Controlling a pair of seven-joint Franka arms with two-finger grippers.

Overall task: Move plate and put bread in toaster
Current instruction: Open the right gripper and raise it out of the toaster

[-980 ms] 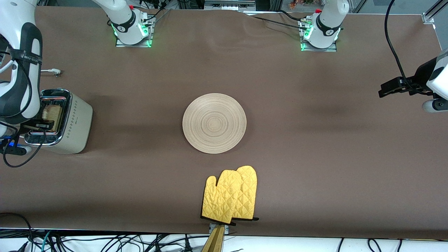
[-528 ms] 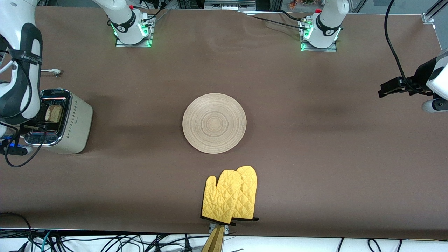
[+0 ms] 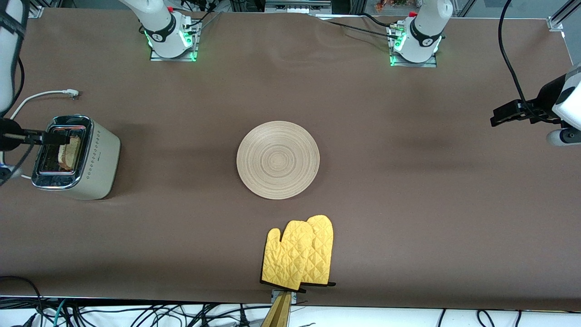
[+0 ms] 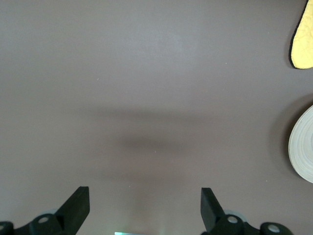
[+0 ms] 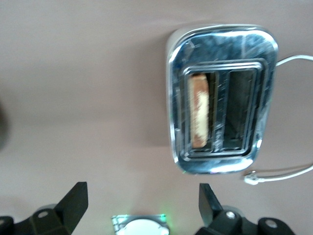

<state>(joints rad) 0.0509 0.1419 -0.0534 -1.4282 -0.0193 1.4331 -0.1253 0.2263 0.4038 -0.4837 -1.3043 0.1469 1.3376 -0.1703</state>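
1. The right gripper (image 5: 142, 205) hangs spread and empty above the table at the right arm's end, beside the toaster (image 3: 75, 156).
2. The bread (image 5: 198, 110) stands in one toaster slot; the other is vacant.
3. The left gripper (image 4: 144, 208) waits spread over bare cloth near the left arm's end.
4. The plate (image 3: 278, 159) lies mid-table, with yellow oven mitts (image 3: 299, 258) at the edge nearest the front camera.
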